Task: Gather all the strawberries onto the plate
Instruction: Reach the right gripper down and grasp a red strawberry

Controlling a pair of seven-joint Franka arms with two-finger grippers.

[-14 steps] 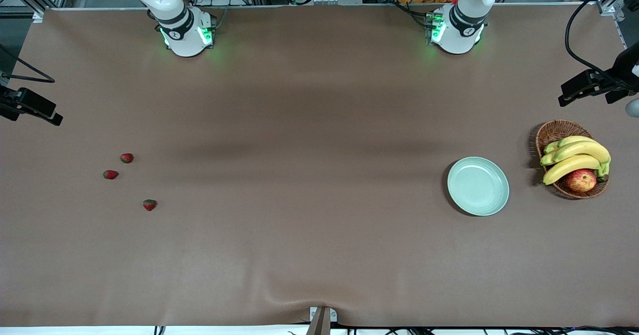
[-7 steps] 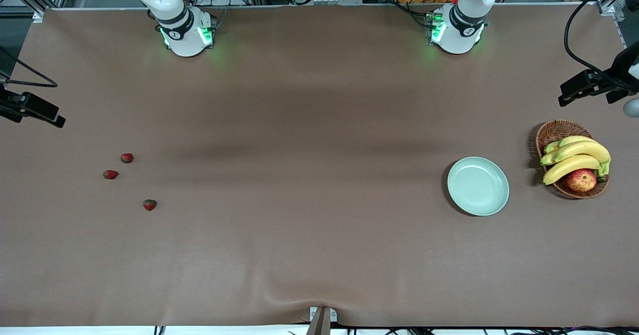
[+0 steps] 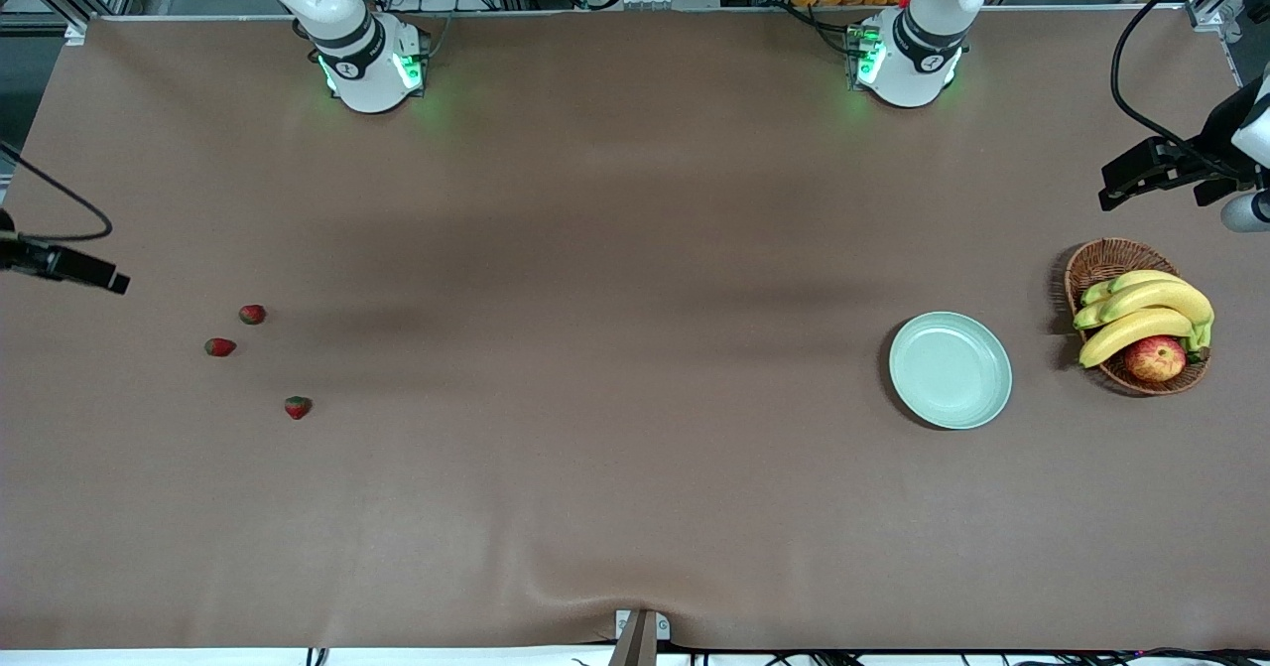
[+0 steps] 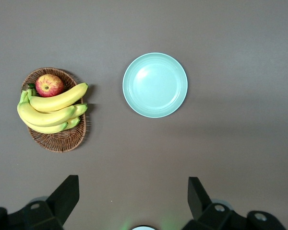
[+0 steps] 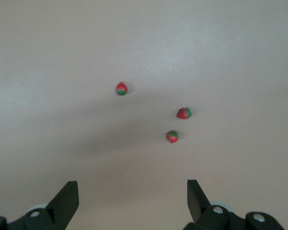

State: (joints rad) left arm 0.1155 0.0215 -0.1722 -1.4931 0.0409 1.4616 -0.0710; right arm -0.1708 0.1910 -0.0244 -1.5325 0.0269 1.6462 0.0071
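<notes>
3 strawberries (image 3: 252, 315) (image 3: 220, 347) (image 3: 298, 407) lie loose on the brown tabletop (image 3: 615, 348) at the right arm's end, well apart from the mint plate (image 3: 950, 369), which sits empty at the left arm's end beside a wicker basket (image 3: 1111, 261) of bananas (image 3: 1141, 314) and an apple (image 3: 1155, 357). You'll judge nothing collected yet.

Right claw (image 5: 132, 201) hangs high over the berries, fingers spread wide, berries at 12 o'clock ahead of it, likely lining up a pick.

Left claw (image 4: 133, 199) waits wide over the plate.

Tabletop cloth is matte, rippled at the front edge.
</notes>
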